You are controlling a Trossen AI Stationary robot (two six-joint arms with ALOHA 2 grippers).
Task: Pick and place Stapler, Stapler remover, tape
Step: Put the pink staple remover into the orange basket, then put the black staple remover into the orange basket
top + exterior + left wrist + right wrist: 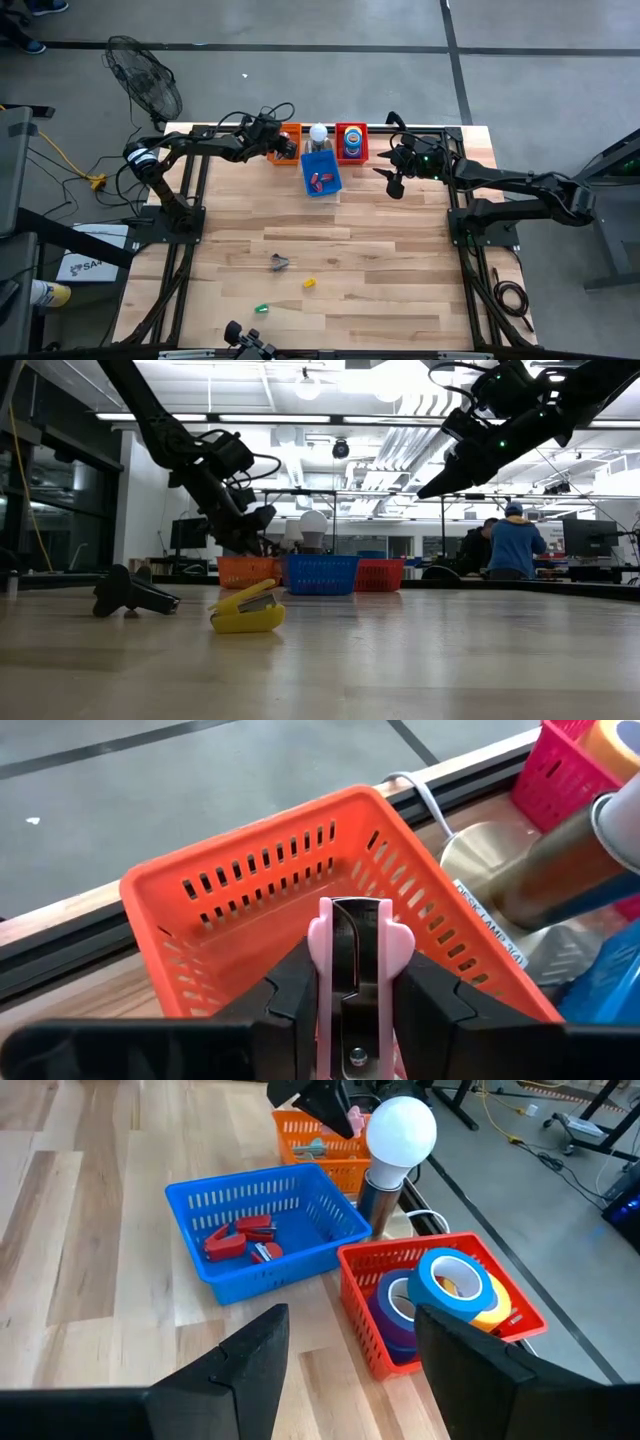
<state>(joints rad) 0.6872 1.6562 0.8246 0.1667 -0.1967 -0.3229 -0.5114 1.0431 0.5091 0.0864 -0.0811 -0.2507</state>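
From above, the left pincer (284,143) hangs over the orange basket (287,157) at the worktop's (400,260) far edge; the right pincer (392,178) waits, jaws apart, near the red basket (352,156).

Level across the worktop, a yellow stapler (247,610) lies near, small and rigid.

In the left wrist view, the jaws are clamped on a pink staple remover (352,982): light, hard plastic and slick metal, best pinched across its flat sides.

In the right wrist view, tape rolls (450,1288) fill the red basket, and red staplers (240,1240) lie in the blue basket (330,1245).
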